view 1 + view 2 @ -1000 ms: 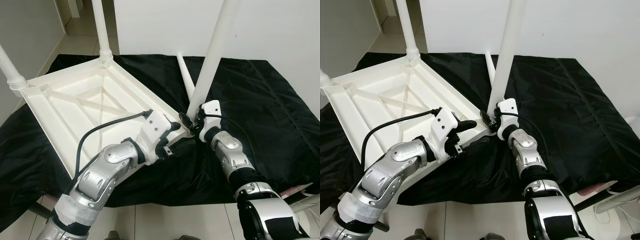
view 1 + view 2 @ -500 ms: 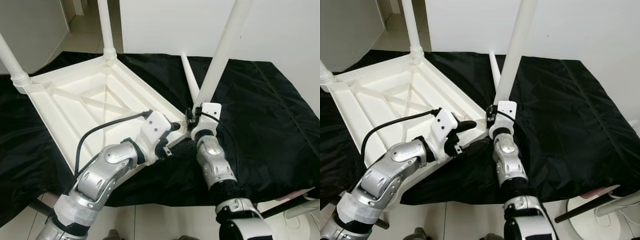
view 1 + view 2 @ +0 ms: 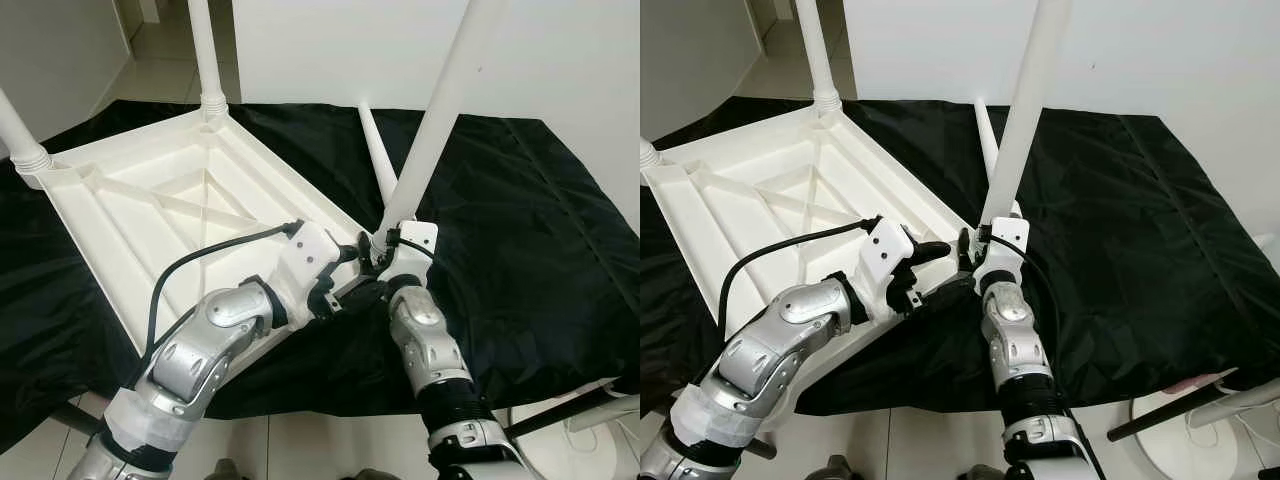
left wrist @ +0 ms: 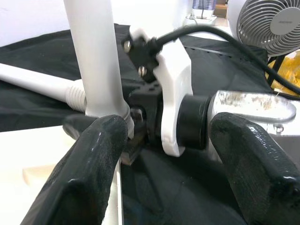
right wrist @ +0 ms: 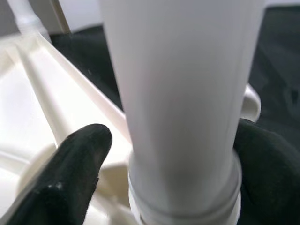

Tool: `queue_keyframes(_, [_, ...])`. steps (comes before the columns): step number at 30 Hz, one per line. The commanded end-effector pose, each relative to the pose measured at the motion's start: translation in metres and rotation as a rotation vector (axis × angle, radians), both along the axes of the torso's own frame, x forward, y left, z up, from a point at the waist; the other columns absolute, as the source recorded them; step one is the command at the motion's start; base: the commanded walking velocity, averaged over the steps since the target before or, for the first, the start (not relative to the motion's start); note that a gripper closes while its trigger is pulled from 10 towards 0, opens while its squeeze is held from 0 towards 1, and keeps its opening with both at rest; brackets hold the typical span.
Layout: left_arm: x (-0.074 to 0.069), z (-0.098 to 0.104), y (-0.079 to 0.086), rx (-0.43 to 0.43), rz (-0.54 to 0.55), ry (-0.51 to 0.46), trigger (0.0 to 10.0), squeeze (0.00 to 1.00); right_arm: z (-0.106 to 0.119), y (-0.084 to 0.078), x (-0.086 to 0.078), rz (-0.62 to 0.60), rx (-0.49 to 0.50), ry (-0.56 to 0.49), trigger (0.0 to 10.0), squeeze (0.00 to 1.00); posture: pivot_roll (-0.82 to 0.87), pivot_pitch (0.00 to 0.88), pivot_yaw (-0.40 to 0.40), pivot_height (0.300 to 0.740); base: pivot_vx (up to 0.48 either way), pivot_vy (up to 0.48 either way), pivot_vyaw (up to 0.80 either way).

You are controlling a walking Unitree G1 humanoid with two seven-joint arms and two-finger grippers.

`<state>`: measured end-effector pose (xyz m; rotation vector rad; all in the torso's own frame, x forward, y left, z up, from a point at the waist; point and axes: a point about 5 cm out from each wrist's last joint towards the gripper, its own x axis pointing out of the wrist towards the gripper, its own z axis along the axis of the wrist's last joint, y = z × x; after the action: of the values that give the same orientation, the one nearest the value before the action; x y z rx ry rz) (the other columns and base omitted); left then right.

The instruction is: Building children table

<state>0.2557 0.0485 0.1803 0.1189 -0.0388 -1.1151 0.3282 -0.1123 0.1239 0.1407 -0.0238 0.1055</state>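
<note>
The upturned white tabletop (image 3: 150, 215) lies on the black cloth (image 3: 520, 220). At its near corner the right gripper (image 5: 173, 183) stands open around the leaning table leg (image 3: 440, 120) low down, its long axis rising away. The left gripper (image 4: 166, 154) hovers released just beside, fingers (image 4: 93, 164) flanking that joint.

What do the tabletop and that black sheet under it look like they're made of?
Tabletop: probably moulded plastic, matte white, judging by the cast ribs on its underside. Sheet: looks like thin synthetic fabric or plastic film, slightly glossy, creased and wrinkled.
</note>
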Motion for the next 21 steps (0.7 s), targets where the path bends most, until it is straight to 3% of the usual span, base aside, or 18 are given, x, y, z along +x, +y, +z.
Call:
queue_keyframes(1, [-0.004, 0.003, -0.002, 0.004, -0.048, -0.013, 10.0, 0.00, -0.001, -0.002, -0.003, 0.036, 0.005, -0.019, 10.0, 1.00, 0.01, 0.000, -0.042, 0.740, 0.000, 0.000, 0.00])
queue_keyframes(4, [-0.005, 0.003, -0.003, 0.003, -0.048, -0.013, 10.0, 0.00, -0.004, -0.011, -0.004, 0.099, -0.034, -0.049, 10.0, 1.00, 0.01, 0.000, -0.045, 0.740, 0.000, 0.000, 0.00])
queue_keyframes(5, [-0.006, 0.004, -0.003, 0.003, -0.049, -0.013, 10.0, 0.00, -0.004, -0.013, -0.004, 0.115, -0.046, -0.053, 10.0, 0.70, 0.01, 0.000, -0.045, 0.740, 0.000, 0.000, 0.00])
queue_keyframes(6, [-0.006, 0.004, -0.003, 0.003, -0.048, -0.013, 10.0, 0.00, -0.004, -0.015, -0.004, 0.139, -0.056, -0.059, 10.0, 0.00, 0.01, 0.000, -0.046, 0.740, 0.000, 0.000, 0.00])
queue_keyframes(10, [-0.006, 0.003, -0.003, 0.004, -0.048, -0.014, 10.0, 0.00, -0.002, -0.023, -0.002, 0.210, -0.080, -0.076, 10.0, 0.00, 0.01, 0.000, -0.044, 0.740, 0.000, 0.000, 0.00])
queue_keyframes(15, [-0.004, 0.005, -0.003, 0.005, -0.052, -0.018, 10.0, 0.00, 0.002, -0.038, 0.006, 0.383, -0.153, -0.091, 10.0, 0.00, 0.00, 0.000, -0.034, 0.740, 0.000, 0.000, 0.00])
queue_keyframes(21, [-0.002, 0.006, -0.004, 0.007, -0.062, -0.026, 10.0, 0.00, 0.008, -0.042, 0.018, 0.459, -0.227, -0.107, 10.0, 0.00, 0.00, 0.000, -0.024, 0.740, 0.000, 0.000, 0.00])
